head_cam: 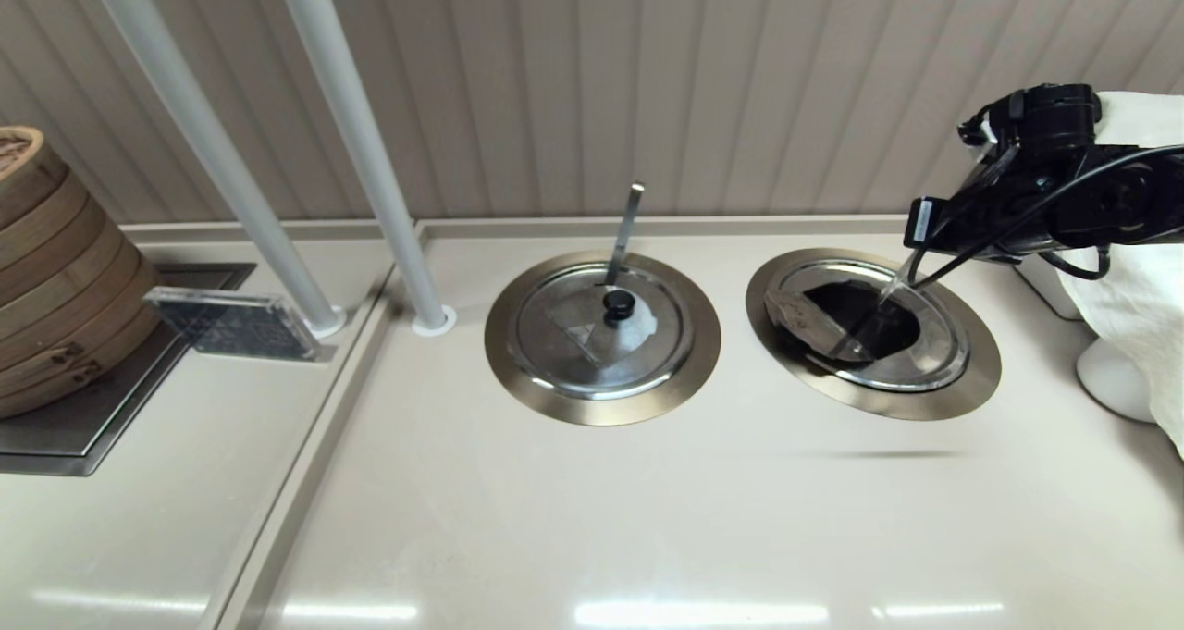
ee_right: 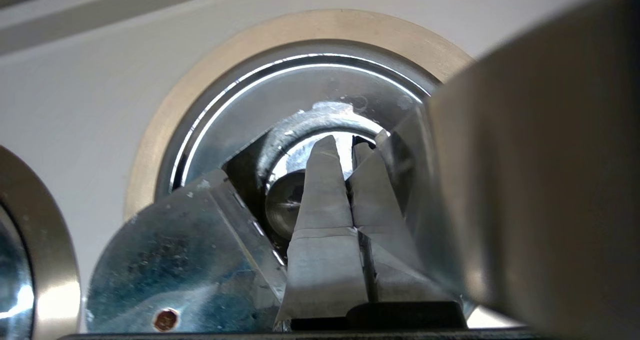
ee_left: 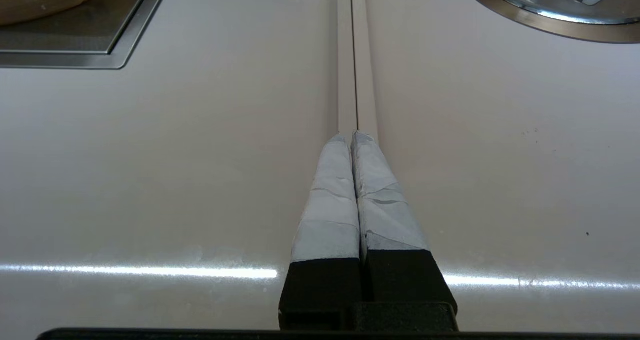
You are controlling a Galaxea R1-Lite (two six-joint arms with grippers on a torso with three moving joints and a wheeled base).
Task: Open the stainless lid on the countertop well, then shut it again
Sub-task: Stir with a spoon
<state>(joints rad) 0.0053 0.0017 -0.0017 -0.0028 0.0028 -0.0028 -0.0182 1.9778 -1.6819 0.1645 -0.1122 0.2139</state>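
**Q:** Where does this take place?
**A:** Beige countertop (head_cam: 592,519) runs in front of a ribbed wall panel. Two round steel-ringed wells are set into it side by side. A stack of bamboo steamers (head_cam: 46,269) stands at the far left, and a draped white cloth is at the far right.

**Q:** Where is the countertop well?
**A:** The countertop well (head_cam: 980,380) is the right-hand one of the pair. The wedge flap (head_cam: 797,315) of the stainless lid (head_cam: 934,352) is folded back flat towards the left. A dark opening shows beneath it. The twin lid (head_cam: 601,334) on the neighbouring well lies closed, with a black knob and a whitish patch.

**Q:** What is the right gripper doing?
**A:** The right gripper (head_cam: 926,238) points down into the open wedge. Its taped fingers (ee_right: 320,205) are pressed together, with only a sliver of gap at the tips. I cannot tell whether anything is pinched there. A broad blurred steel shape (ee_right: 540,170) sits just beside them.

**Q:** And the left gripper?
**A:** The left gripper (ee_left: 354,134) hangs over bare counter, fingers closed on nothing, well apart from both wells.
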